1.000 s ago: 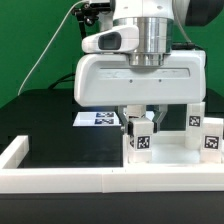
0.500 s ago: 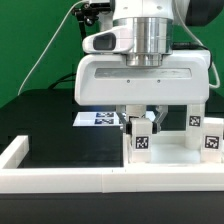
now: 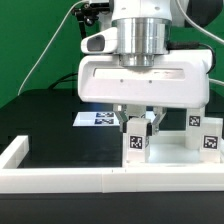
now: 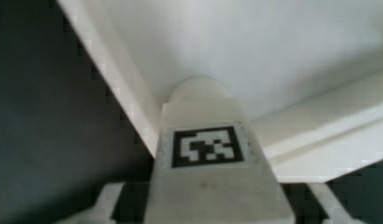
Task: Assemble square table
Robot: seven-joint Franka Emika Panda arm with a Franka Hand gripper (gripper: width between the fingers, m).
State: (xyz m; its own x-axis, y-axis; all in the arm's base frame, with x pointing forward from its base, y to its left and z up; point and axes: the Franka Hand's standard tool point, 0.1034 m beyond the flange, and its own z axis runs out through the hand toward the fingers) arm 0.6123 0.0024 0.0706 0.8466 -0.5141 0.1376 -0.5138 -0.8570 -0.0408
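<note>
My gripper (image 3: pixel 137 127) is shut on a white table leg (image 3: pixel 137 140) with a black-and-white tag. It holds the leg upright at the left corner of the white square table top (image 3: pixel 170 152). In the wrist view the tagged leg (image 4: pixel 209 150) runs between my gripper's (image 4: pixel 214 208) fingers (image 4: pixel 120 205), with the top's raised rim (image 4: pixel 259 60) behind it. Two more tagged legs (image 3: pixel 195 122) (image 3: pixel 212 140) stand on the top's right side. Where the held leg meets the top is hidden.
A long white border wall (image 3: pixel 90 181) runs along the front of the black table, with a side arm at the exterior view's left (image 3: pixel 14 152). The marker board (image 3: pixel 97 118) lies flat behind my gripper. A green backdrop and cables are behind.
My gripper and the held leg have turned in place. The gripper has closed on the leg and the other legs have not moved.
</note>
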